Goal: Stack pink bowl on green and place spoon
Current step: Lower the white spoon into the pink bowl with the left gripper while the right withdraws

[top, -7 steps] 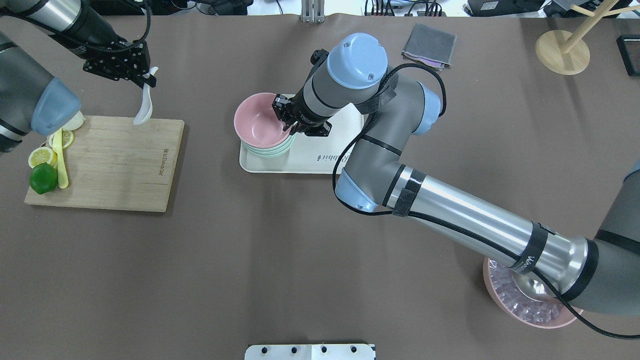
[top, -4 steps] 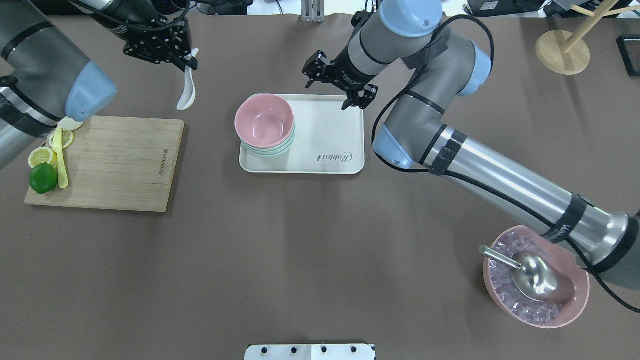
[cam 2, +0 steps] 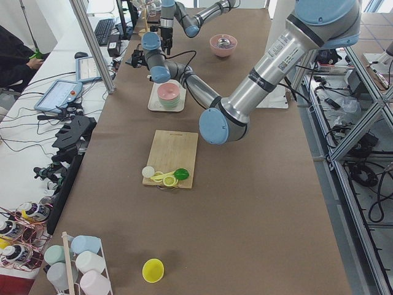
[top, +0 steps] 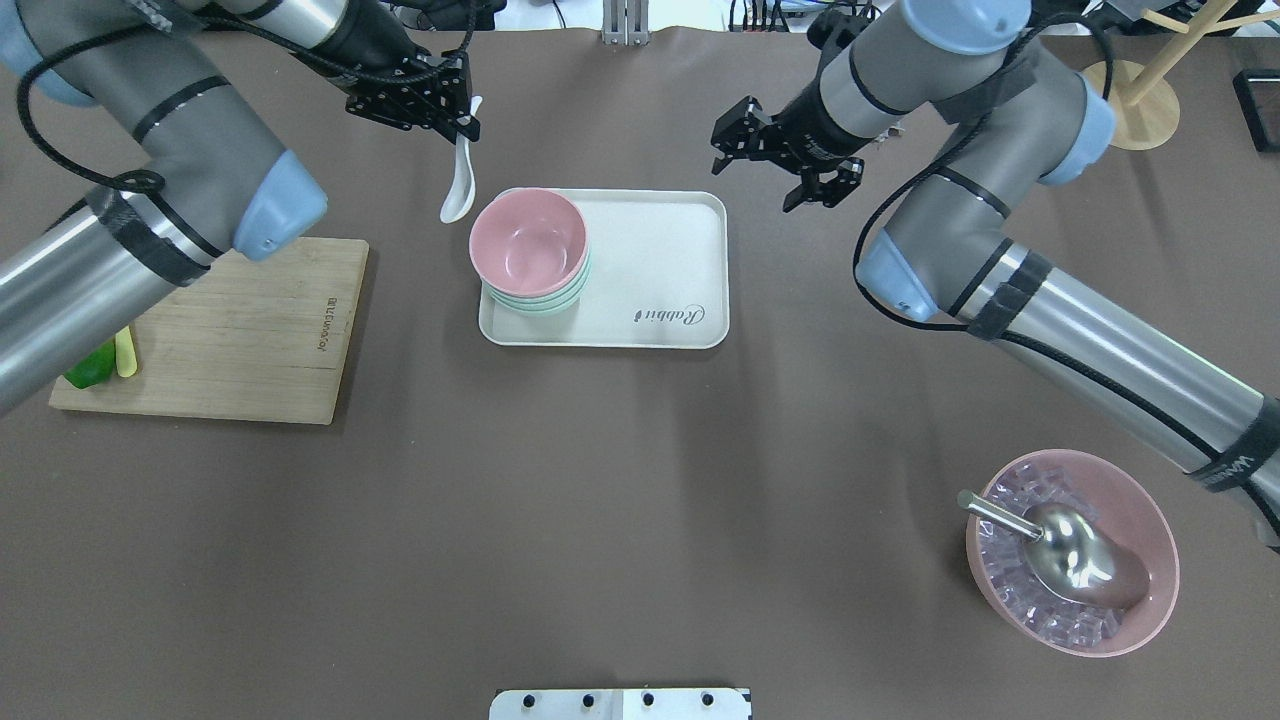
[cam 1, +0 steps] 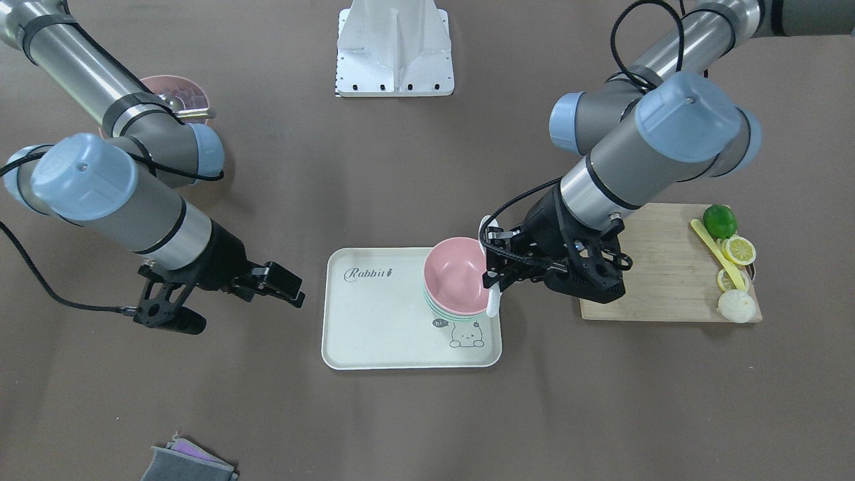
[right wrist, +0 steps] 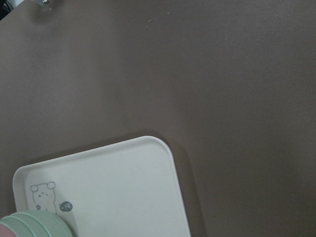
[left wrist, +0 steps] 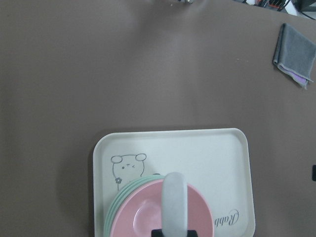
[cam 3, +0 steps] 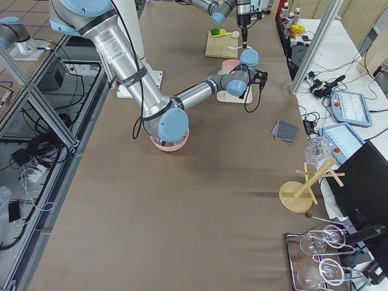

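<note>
The pink bowl (top: 528, 240) sits nested on top of the green stack (top: 545, 302) at the left end of a cream tray (top: 660, 250). My left gripper (top: 465, 120) is shut on the handle of the white spoon (top: 457, 195). The spoon hangs scoop down just left of the pink bowl's rim. In the front view the spoon (cam 1: 492, 302) hangs beside the pink bowl (cam 1: 456, 274). In the left wrist view the spoon (left wrist: 174, 200) lies over the pink bowl (left wrist: 143, 217). My right gripper (top: 757, 170) is open and empty, raised beyond the tray's far right corner.
A wooden cutting board (top: 240, 330) lies left of the tray, with a lime (cam 1: 719, 219), lemon slices and a yellow utensil on it. A larger pink bowl (top: 1150, 530) with ice and a metal scoop stands front right. A grey cloth (left wrist: 295, 47) and a wooden stand (top: 1125, 100) are at the far side.
My right gripper has let go of the pink bowl on the green stack and pulled back up and to the right. My left gripper has carried the spoon from the cutting board to beside the bowls.
</note>
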Robot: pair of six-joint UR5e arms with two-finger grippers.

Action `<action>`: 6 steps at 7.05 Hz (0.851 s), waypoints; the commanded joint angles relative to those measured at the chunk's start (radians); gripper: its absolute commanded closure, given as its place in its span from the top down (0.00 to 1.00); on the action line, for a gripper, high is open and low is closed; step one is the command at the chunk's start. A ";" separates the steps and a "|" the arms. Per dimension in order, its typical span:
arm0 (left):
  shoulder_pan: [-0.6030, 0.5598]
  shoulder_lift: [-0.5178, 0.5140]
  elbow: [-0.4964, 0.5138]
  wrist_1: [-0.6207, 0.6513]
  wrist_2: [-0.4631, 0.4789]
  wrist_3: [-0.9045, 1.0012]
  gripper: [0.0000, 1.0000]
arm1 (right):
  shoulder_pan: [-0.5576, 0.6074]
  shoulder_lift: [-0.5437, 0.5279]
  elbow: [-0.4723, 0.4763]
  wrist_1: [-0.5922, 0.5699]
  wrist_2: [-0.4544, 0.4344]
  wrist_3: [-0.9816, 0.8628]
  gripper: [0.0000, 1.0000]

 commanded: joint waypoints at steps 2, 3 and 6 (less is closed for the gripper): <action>0.051 -0.011 0.047 -0.064 0.073 -0.007 0.00 | 0.043 -0.030 0.003 -0.002 0.034 -0.052 1.00; 0.053 -0.009 0.048 -0.064 0.073 -0.007 0.00 | 0.043 -0.030 0.000 0.000 0.033 -0.052 1.00; 0.053 0.014 0.030 -0.067 0.073 -0.008 0.98 | 0.043 -0.030 -0.005 0.000 0.033 -0.053 1.00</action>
